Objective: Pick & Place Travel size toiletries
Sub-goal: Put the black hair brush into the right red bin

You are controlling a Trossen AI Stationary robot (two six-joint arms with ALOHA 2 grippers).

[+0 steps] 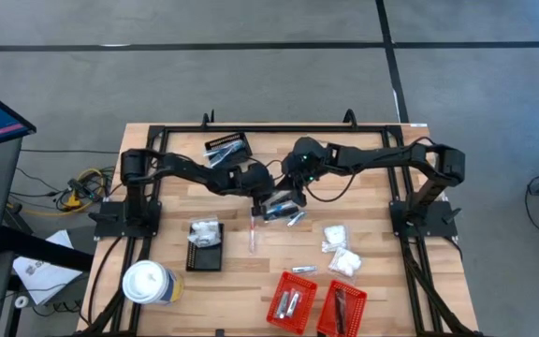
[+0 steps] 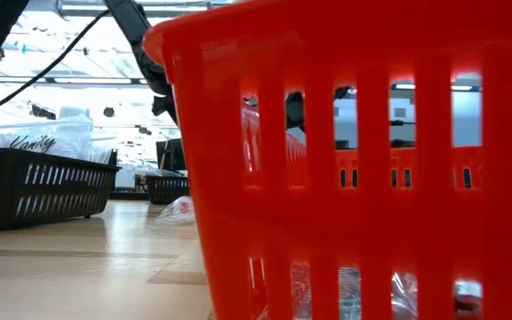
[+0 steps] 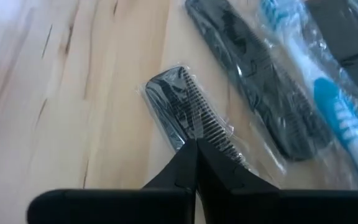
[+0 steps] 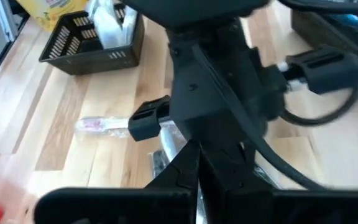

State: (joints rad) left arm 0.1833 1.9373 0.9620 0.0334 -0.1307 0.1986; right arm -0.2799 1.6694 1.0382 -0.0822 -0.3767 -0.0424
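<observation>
Wrapped travel items lie mid-table: a short black comb (image 3: 188,112), a longer black comb (image 3: 260,93) and a blue-and-white toothbrush (image 3: 331,99). My left gripper (image 3: 196,148) is shut, with its tips down at the short comb (image 1: 288,217). My right gripper (image 4: 197,149) is shut just behind the left wrist (image 4: 210,93), above the table, and nothing shows between its fingers. A thin pinkish tube (image 1: 253,231) lies flat on the wood nearby. White packets (image 1: 342,251) rest to the right. My left gripper's shut fingertips (image 3: 182,163) meet the clear wrapper at one end of the short comb (image 3: 219,140), slanting down from above and lying along it. The comb lies flat on the table. Whether they pinch the wrapper or only touch it, I cannot tell.
A black basket (image 1: 206,246) with white packets stands near left, and another black basket (image 1: 227,147) at the far side. Two red baskets (image 1: 291,301) (image 1: 342,309) stand at the near edge, one filling the low view (image 2: 372,160). A white lidded cup (image 1: 148,283) stands near left.
</observation>
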